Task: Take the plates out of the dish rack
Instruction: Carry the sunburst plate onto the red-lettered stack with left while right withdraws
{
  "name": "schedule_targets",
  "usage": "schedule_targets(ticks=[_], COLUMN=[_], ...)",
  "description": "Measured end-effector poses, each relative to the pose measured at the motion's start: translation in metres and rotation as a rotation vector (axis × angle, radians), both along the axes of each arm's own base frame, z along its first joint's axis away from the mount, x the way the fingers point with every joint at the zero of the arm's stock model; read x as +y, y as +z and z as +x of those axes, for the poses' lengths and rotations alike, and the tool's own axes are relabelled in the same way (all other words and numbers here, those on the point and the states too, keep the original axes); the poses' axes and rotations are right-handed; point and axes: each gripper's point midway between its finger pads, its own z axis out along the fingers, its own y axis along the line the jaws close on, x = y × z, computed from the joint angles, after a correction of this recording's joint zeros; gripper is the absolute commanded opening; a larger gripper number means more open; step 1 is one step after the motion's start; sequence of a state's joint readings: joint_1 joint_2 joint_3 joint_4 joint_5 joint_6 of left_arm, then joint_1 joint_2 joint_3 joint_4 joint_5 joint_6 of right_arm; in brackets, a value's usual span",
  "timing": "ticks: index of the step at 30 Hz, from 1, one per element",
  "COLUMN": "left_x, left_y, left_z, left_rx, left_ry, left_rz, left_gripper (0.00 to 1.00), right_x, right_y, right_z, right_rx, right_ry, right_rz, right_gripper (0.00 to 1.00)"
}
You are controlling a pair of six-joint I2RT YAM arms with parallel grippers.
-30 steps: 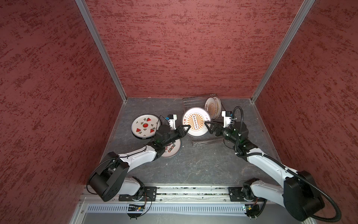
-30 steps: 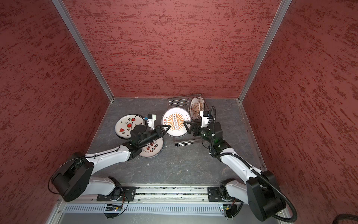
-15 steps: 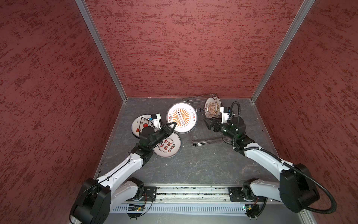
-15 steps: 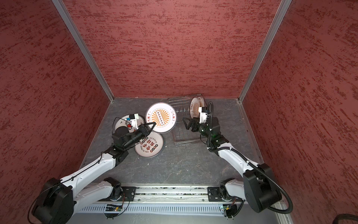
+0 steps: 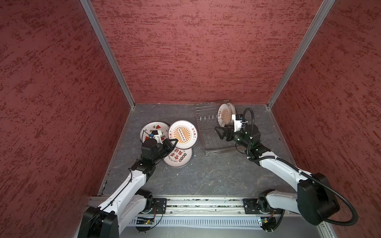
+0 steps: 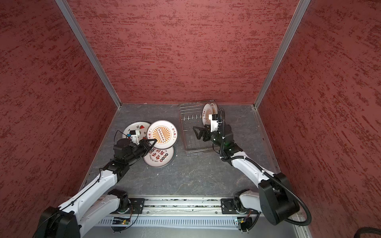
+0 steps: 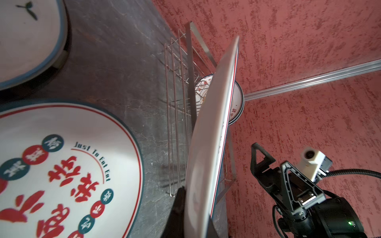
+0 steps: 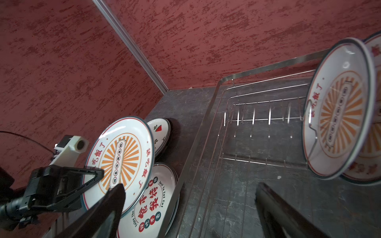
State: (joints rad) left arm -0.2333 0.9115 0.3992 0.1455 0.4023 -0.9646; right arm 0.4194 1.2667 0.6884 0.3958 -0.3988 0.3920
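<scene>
Orange-sunburst plate [image 5: 182,134] is pinched at its rim by the left gripper [image 5: 172,141], arm stretched low, over the watermelon plate [image 5: 151,127] and red-character plate [image 5: 179,159] lying on the table [image 5: 206,175]. Right gripper [image 5: 219,133] hovers, spread wide, over the dish rack [image 5: 216,153], where two upright plates [image 5: 225,113] stand.

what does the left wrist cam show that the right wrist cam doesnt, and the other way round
Only the left wrist view: the whole right gripper, jaws open and empty, and the held sunburst plate seen edge-on, its plain back showing.

Only the right wrist view: the left gripper from outside, shut on that plate's rim, and the plate's printed face.

Both: the dish rack, the standing plates in it, and the red-lettered plate and watermelon plate lying flat.
</scene>
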Motion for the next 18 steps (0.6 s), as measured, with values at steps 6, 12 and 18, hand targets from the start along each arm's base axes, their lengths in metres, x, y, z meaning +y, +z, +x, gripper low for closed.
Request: schedule_targets(ticks=[6, 12, 18], left_x=[0.009, 0.019, 0.027], left_y=[-0.015, -0.037, -0.045], left_z=[-0.002, -0.011, -0.02], left_rx=[0.057, 0.134, 0.177], left_ry=[0.015, 0.043, 0.074], left_rz=[0.003, 0.016, 0.033], left_gripper=[0.0, 0.0, 0.0], right_x=[0.055, 0.09, 0.108], right_y=[0.008, -0.011, -0.035], right_z=[-0.027, -0.04, -0.04], right_rx=[-0.066, -0.062, -0.031], right_ry=[0.191, 0.283, 0.307], right_rz=[-0.069, -0.15, -0.227], right_gripper=[0.99, 0.99, 0.99])
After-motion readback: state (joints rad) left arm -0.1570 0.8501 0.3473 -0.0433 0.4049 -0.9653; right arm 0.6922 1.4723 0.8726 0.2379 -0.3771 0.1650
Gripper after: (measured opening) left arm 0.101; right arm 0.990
